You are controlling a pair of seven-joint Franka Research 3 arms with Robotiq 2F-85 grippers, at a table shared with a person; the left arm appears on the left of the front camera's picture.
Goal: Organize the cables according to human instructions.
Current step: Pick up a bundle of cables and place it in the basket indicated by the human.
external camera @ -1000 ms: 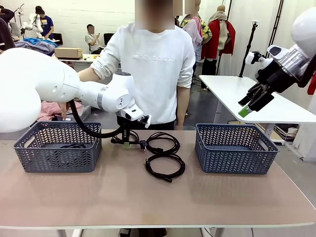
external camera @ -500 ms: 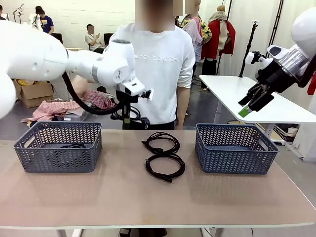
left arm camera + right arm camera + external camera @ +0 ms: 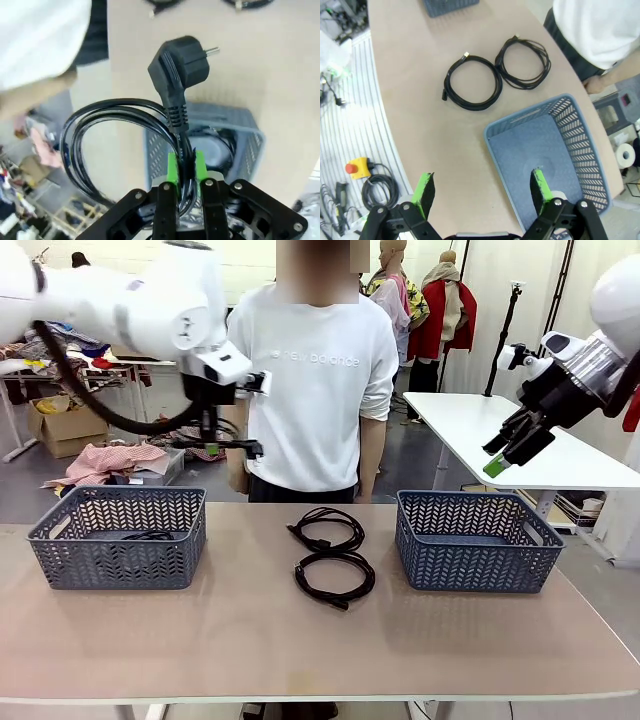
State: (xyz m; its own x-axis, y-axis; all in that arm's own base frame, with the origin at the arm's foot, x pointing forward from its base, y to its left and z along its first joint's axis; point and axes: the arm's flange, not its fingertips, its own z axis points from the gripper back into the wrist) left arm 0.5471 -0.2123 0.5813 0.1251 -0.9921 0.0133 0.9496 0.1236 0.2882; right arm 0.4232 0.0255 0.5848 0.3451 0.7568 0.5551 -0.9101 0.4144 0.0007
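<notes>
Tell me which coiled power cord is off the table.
The power cord clamped in the left claw, held up in the air. Two coils lie on the table between the left basket and right basket; a fourth coil lies in the left one.

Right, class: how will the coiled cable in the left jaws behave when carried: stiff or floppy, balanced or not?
Probably floppy: the cable splays in loose, uneven loops to one side of the left jaws. Likely end-heavy, since the chunky plug sticks out beyond the pinch. It may swing when moved.
</notes>
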